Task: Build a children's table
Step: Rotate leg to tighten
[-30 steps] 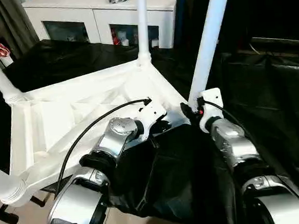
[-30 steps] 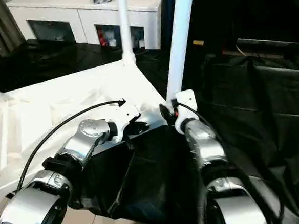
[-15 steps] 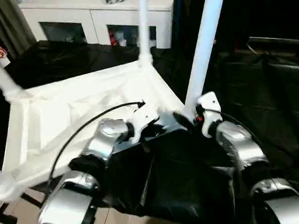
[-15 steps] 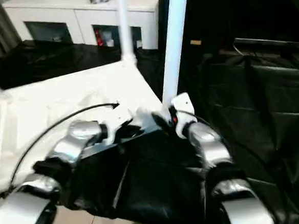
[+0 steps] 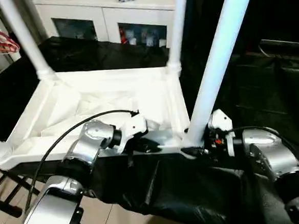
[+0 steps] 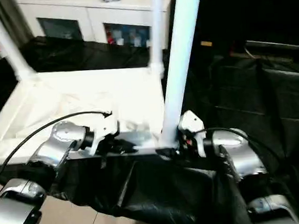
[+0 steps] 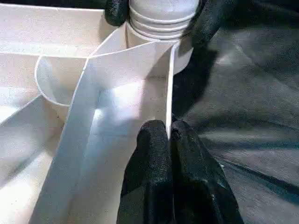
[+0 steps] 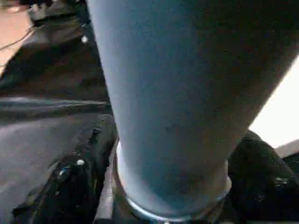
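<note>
Frame centre: the left tool point(image 7: 169, 135) is pinching the upturned children's table point(image 5: 62, 105) rim; the right tool point(image 5: 196, 151) is clasping the near leg point(image 5: 216, 71).

A white cabinet point(image 5: 109, 12) with glass doors stands against the far wall. Glossy black sheeting point(image 5: 270, 83) drapes the worktop and hangs over its near edge. Pale floor tiles point(image 5: 103, 223) show below.

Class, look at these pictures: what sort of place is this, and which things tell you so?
Probably a room in a home or a lab set up as one: a white cabinet with glass doors, a tiled floor, and a black sheet draped over the work area.
</note>
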Tool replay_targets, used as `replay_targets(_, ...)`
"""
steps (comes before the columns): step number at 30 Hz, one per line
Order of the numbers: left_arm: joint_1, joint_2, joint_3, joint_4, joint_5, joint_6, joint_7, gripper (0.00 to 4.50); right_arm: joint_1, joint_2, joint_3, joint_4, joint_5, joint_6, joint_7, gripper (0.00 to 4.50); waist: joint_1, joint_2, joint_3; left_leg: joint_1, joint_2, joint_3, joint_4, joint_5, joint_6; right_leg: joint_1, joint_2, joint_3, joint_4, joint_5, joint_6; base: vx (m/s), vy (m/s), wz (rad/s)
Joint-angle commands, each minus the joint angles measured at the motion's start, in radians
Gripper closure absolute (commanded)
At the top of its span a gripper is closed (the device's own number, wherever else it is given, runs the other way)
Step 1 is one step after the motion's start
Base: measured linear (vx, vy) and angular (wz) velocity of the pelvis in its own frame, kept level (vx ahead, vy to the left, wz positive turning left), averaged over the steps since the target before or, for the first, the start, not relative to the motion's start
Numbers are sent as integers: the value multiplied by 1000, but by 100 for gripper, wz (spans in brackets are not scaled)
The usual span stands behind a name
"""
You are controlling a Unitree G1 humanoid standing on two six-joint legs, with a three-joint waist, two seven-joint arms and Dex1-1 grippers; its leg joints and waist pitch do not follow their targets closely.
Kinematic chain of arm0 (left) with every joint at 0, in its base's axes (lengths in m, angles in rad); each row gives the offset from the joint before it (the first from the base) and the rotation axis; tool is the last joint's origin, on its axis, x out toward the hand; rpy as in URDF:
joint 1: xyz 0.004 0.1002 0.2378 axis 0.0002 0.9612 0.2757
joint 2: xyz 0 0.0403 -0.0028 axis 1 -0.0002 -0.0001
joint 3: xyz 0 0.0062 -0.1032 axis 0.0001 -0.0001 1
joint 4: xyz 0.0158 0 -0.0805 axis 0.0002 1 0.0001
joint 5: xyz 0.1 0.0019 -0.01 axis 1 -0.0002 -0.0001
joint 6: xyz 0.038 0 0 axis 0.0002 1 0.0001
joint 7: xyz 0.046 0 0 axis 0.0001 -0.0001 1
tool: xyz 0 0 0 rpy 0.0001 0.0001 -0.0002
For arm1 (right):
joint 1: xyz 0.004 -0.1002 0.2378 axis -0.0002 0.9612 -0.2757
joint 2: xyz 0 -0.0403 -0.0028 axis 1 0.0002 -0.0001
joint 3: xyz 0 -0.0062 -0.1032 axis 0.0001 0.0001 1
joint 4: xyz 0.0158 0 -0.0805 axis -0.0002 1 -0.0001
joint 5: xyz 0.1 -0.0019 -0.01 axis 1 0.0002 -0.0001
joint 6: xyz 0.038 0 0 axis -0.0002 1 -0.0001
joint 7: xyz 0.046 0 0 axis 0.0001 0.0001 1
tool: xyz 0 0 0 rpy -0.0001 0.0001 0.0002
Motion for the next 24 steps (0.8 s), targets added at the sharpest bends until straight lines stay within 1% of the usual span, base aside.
replay_targets(1, -25, -11, 21, -56, -47, -2, 32, 450, 35, 24, 94, -36, 10, 20, 88, 135, -1, -15, -63, 2, 33, -5, -53, -173, 82, 56, -83, 47, -76, -183, -191, 0, 0, 0)
replay_targets(3, -21, -6, 23, -60, -47, -3, 25, 450, 40, 24, 94, -49, 13, 28, 90, 135, 0, -15, -62, 3, 33, -5, -53, -171, 78, 56, -84, 48, -76, -182, -189, 0, 0, 0)
replay_targets(5, -15, -2, 25, -62, -45, -6, 19, 450, 54, 27, 96, -80, 23, 48, 90, 167, 0, -16, -63, 2, 31, -5, -52, -168, 78, 57, -83, 47, -76, -178, -188, 0, 0, 0)
replay_targets(10, -11, -8, 26, -63, -44, -4, 33, 450, 61, 43, 83, -90, 30, 61, 65, 176, 1, -17, -62, 3, 31, -5, -53, -175, 72, 55, -84, 47, -79, -214, -175, 0, 0, 0)
replay_targets(11, -13, -21, 30, -59, -40, -1, 60, 450, 56, 67, 63, -74, 30, 51, 19, 177, 0, -18, -61, 3, 32, -5, -54, -176, 69, 55, -85, 47, -81, -225, -172, 0, 0, 0)
replay_targets(13, -20, -45, 33, -49, -25, 12, 120, 450, 42, 113, 26, -32, 23, 31, -80, 177, -1, -15, -61, 2, 32, -6, -54, -181, 62, 53, -86, 47, -81, -234, -171, 0, 0, 0)
replay_targets(14, -25, -56, 33, -44, -16, 22, 151, 450, 35, 132, 11, -15, 16, 21, -125, 178, -7, -18, -59, 2, 30, -8, -57, -190, 49, 54, -85, 45, -84, -259, -164, 0, 0, 0)
replay_targets(15, -33, -69, 34, -29, -1, 21, 196, 450, 22, 152, -4, 14, -2, 18, -196, 178, -7, -17, -60, 2, 30, -8, -58, -190, 46, 56, -86, 45, -84, -266, -161, 0, 0, 0)
replay_targets(16, -39, -77, 34, -18, 8, 18, 226, 450, 14, 164, -12, 32, -14, 17, -243, 178, -10, -18, -59, 5, 30, -8, -58, -190, 40, 52, -86, 46, -85, -274, -158, 0, 0, 0)
replay_targets(17, -47, -88, 36, -3, 16, 22, 258, 450, -3, 187, -31, 67, -27, 20, -322, 178, -16, -17, -57, 5, 30, -9, -61, -193, 34, 50, -85, 47, -86, -280, -158, 0, 0, 0)
replay_targets(18, -61, -108, 39, 18, 24, 28, 310, 450, -22, 213, -52, 106, -40, 24, -411, 178, -23, -19, -59, 7, 25, -10, -61, -203, 21, 53, -85, 46, -89, -305, -151, 0, 0, 0)
replay_targets(19, -63, -112, 40, 21, 25, 29, 318, 450, -25, 217, -56, 112, -42, 24, -425, 178, -26, -18, -58, 7, 26, -9, -61, -203, 19, 52, -85, 47, -89, -302, -153, 0, 0, 0)
replay_targets(20, -82, -149, 44, 40, 32, 52, 384, 450, -50, 252, -74, 160, -62, 18, -540, 178, -31, -16, -59, 8, 26, -9, -60, -204, 16, 50, -85, 48, -89, -289, -159, 0, 0, 0)
replay_targets(21, -88, -163, 44, 45, 37, 56, 410, 450, -59, 266, -81, 177, -70, 13, -587, 178, -33, -16, -59, 8, 25, -9, -59, -202, 15, 51, -84, 48, -88, -281, -162, 0, 0, 0)
replay_targets(22, -88, -163, 44, 45, 37, 56, 410, 450, -59, 266, -81, 177, -70, 13, -587, 178, -34, -17, -61, 9, 25, -9, -59, -193, 17, 52, -84, 49, -87, -263, -165, 0, 0, 0)
replay_targets(23, -97, -184, 43, 53, 44, 67, 450, 450, -77, 294, -99, 210, -77, 18, -673, 178, -34, -17, -62, 6, 24, -7, -57, -182, 26, 54, -84, 51, -84, -231, -171, 0, 0, 0)
replay_targets(24, -101, -197, 42, 57, 48, 73, 476, 450, -89, 312, -112, 230, -78, 23, -721, 178, -34, -15, -62, 6, 25, -9, -57, -174, 26, 54, -84, 51, -81, -215, -174, 0, 0, 0)
